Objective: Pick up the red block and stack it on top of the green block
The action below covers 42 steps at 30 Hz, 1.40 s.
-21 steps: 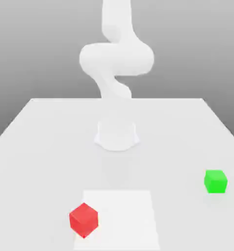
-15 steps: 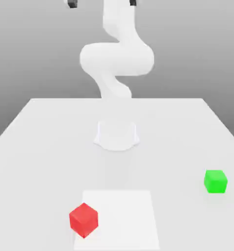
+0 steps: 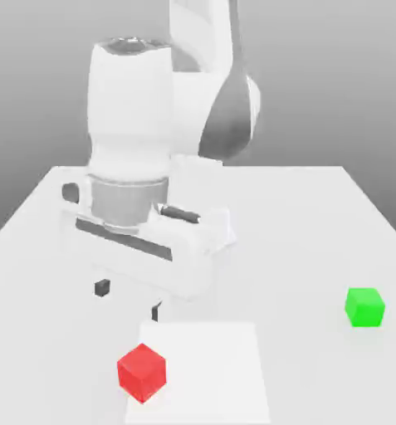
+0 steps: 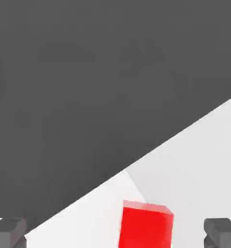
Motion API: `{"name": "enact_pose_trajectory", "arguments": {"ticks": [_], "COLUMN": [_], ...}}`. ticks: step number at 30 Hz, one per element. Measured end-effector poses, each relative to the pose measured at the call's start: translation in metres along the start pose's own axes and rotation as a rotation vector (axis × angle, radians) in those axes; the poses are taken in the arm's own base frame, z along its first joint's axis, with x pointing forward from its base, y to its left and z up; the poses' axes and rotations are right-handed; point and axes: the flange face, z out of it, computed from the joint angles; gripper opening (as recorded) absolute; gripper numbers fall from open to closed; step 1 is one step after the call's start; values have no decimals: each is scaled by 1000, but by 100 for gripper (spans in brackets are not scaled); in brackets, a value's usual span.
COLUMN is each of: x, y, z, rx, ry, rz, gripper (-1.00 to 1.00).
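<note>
Stacking: 0 of 2 moves done | your pincer (image 3: pixel 129 300) is hanging empty, spread wide, above the red block (image 3: pixel 142 373) | green block (image 3: pixel 364 307) is sitting well apart from red | grasp, carry, placing remaining

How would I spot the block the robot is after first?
On the big pale table, find the whiter square patch. At its corner nearest the exterior view's lower left sits a small, plain red cube. The other cube is green.
</note>
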Motion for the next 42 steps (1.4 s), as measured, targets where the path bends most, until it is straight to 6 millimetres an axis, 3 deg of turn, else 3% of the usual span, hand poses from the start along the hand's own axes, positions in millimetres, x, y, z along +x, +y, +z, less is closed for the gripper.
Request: {"name": "enact_pose_trajectory", "arguments": {"ticks": [2,7,8,15,20,21,24,27,31,34,36,42], "x": [-2,-5,-5,-5,-4,-17,-95,-205,-325,-391,-407,-408], "y": [12,19,20,20,16,13,3,12,60,111,127,128], "z": [33,96,103,102,50,42,27,12,-6,-16,-13,26], "rx": [-43,-59,-59,-58,-59,-56,-46,-35,-26,-25,-24,-22], "ry": [-26,-35,-35,-35,-35,-39,-56,-72,-80,-77,-71,-66], "rz": [39,54,54,54,54,13,-218,-540,-947,-1219,-1303,-1308], "gripper": [0,0,-100,-100,-100,-100,-100,-100,-100,-100,-100,-100]}}
